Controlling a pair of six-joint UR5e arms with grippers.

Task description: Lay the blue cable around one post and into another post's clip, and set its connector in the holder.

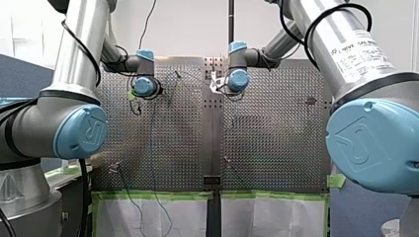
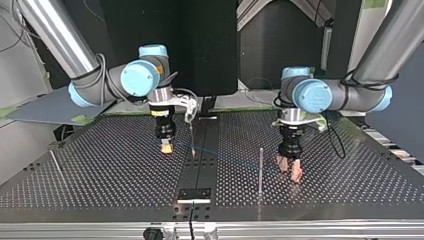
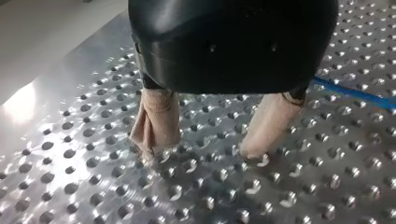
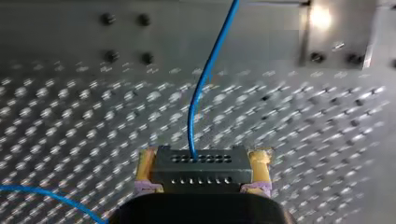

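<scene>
My right claw is clenched on the dark grey rectangular connector. The connector's long axis spans the yellow pads, and its holed face points ahead. The thin blue cable leaves that face and runs ahead over the perforated metal bench. I judge the cable light and limp, so the rigid connector is the place to hold. My left claw hangs released and empty.
</scene>
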